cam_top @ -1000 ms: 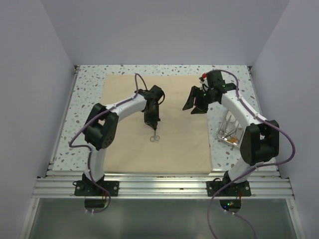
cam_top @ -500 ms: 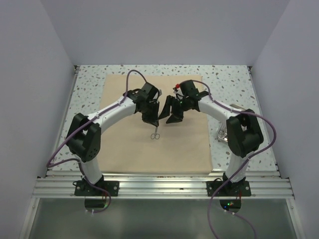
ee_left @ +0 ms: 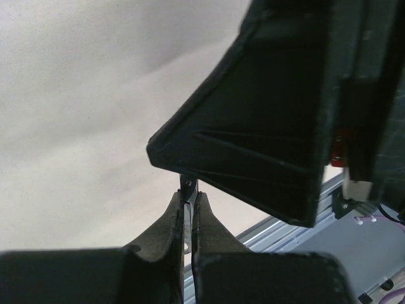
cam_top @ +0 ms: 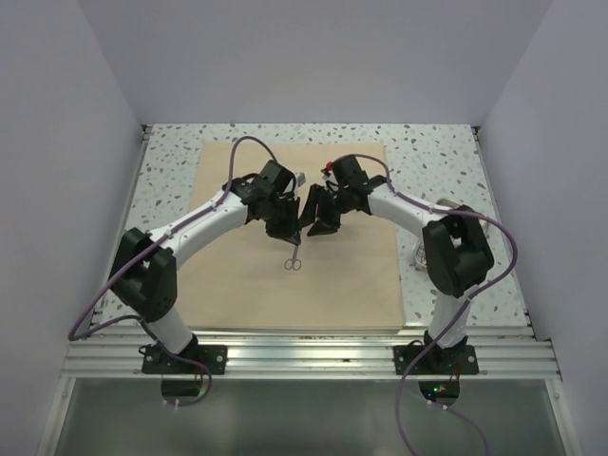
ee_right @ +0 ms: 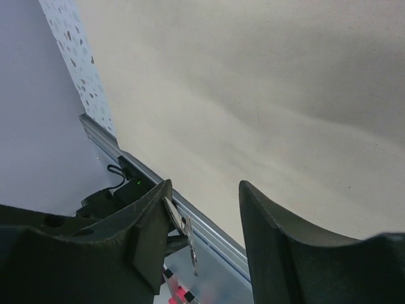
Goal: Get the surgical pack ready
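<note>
The surgical pack point(cam_top: 237, 275) is a large tan fabric sheet lying flat on the table. It also fills the left wrist view point(ee_left: 76, 95) and the right wrist view point(ee_right: 253, 76). My left gripper point(cam_top: 286, 231) hangs over the sheet's middle, shut on the blade end of silver scissors point(cam_top: 294, 260), whose handles hang down. In the left wrist view my gripper point(ee_left: 188, 202) pinches the thin blade point(ee_left: 188, 185). My right gripper point(cam_top: 318, 220) is open right beside it. In the right wrist view its jaws point(ee_right: 202, 212) stand wide apart, and the scissors point(ee_right: 185, 233) lie against the left finger.
A shiny steel tray point(cam_top: 435, 255) with instruments stands on the speckled table point(cam_top: 166, 180) to the right of the sheet, partly hidden by my right arm. Aluminium rails point(cam_top: 304, 356) run along the near edge. Grey walls close in the sides and back.
My right arm has swung left from near the tray until its open gripper is beside the left gripper. The left gripper has risen, still holding the scissors.
</note>
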Available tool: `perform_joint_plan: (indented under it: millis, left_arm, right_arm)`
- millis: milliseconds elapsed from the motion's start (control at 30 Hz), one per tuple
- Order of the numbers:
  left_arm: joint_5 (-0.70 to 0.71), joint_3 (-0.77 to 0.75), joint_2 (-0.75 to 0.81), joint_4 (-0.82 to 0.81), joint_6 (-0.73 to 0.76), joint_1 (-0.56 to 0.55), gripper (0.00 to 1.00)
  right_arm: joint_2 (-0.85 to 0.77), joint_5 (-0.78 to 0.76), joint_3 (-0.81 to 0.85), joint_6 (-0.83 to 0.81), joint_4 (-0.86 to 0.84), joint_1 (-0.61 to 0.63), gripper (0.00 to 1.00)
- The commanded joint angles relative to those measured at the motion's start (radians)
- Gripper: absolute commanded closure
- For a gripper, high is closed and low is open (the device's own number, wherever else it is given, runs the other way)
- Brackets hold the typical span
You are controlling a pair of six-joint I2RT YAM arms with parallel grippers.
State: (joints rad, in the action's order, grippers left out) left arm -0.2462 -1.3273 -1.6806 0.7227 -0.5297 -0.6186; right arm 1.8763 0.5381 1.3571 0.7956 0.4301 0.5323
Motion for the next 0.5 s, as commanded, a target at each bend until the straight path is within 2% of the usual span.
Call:
perform_joint_plan:
  millis: [0,67,133,167,200,233,300,333,433,467]
  left_arm:
    - [-0.037,0.004,0.044,-0.042,0.027,-0.004,1.0]
    - [-0.054,0.004,0.045,-0.055,0.027,-0.006,1.0]
    - [-0.068,-0.001,0.044,-0.063,0.028,-0.004,1.0]
    - [-0.073,-0.003,0.042,-0.065,0.033,-0.006,1.0]
    - [-0.074,-0.004,0.039,-0.065,0.036,-0.006,1.0]
    - [-0.068,-0.012,0.036,-0.062,0.039,-0.004,1.0]
    - [-0.048,-0.018,0.038,-0.048,0.048,-0.001,0.78]
    - [-0.026,-0.021,0.042,-0.039,0.062,0.008,0.6]
    - [0.007,-0.012,0.071,-0.031,0.089,0.052,0.5]
    - [0.008,-0.003,0.081,-0.031,0.094,0.068,0.47]
  right_arm:
    - [0.017,-0.006,0.023,0.025,-0.042,0.018,0.5]
    - [0.018,-0.003,0.02,0.031,-0.048,0.026,0.53]
    - [0.026,0.009,0.011,0.045,-0.06,0.029,0.64]
    - [0.029,0.022,0.005,0.051,-0.077,0.028,0.74]
    - [0.029,0.029,0.011,0.05,-0.073,0.028,1.0]
    - [0.027,0.022,0.014,0.036,-0.061,0.025,1.0]
    - [0.014,-0.004,0.033,-0.002,-0.024,0.011,1.0]
    - [0.009,-0.022,0.043,-0.024,0.01,-0.017,1.0]
    - [-0.037,-0.123,0.077,-0.146,0.177,-0.096,1.0]
    - [-0.052,-0.159,0.08,-0.179,0.261,-0.168,1.0]
